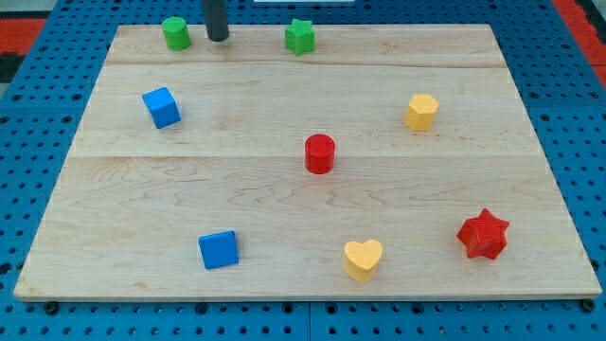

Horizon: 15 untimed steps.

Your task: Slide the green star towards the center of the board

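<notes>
The green star (300, 36) lies near the view's top edge of the wooden board (284, 199), midway between left and right. My tip (218, 38) stands on the board near the top edge, to the left of the green star with a clear gap between them. A green cylinder (175, 33) lies just to the left of my tip. A red cylinder (320, 153) stands near the board's middle, below the green star.
A blue cube (162, 107) lies at the upper left. A yellow hexagonal block (422, 112) is at the right. A blue block (219, 249), a yellow heart (363, 259) and a red star (484, 234) lie along the bottom.
</notes>
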Available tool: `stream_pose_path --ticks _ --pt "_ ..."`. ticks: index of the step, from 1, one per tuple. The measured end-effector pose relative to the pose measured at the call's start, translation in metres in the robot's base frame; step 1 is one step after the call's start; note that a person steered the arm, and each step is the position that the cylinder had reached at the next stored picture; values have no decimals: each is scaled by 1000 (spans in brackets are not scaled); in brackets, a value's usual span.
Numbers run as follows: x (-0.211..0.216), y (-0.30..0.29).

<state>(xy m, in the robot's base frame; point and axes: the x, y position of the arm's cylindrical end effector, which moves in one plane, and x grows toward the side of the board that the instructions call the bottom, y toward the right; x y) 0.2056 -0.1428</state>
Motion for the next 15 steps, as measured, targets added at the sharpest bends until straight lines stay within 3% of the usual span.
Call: stream_pose_path --ticks 1,2,4,6,7,8,9,10,11,13,14,15 --pt "-4 -41" --pt "-3 -45" --pt "50 -16" --pt "60 -4" --pt "91 71" --pt "99 192" --pt "74 272" --pt "15 310" --pt "-14 320" --pt "-14 305" --pt "-13 260" --pt "-13 165"
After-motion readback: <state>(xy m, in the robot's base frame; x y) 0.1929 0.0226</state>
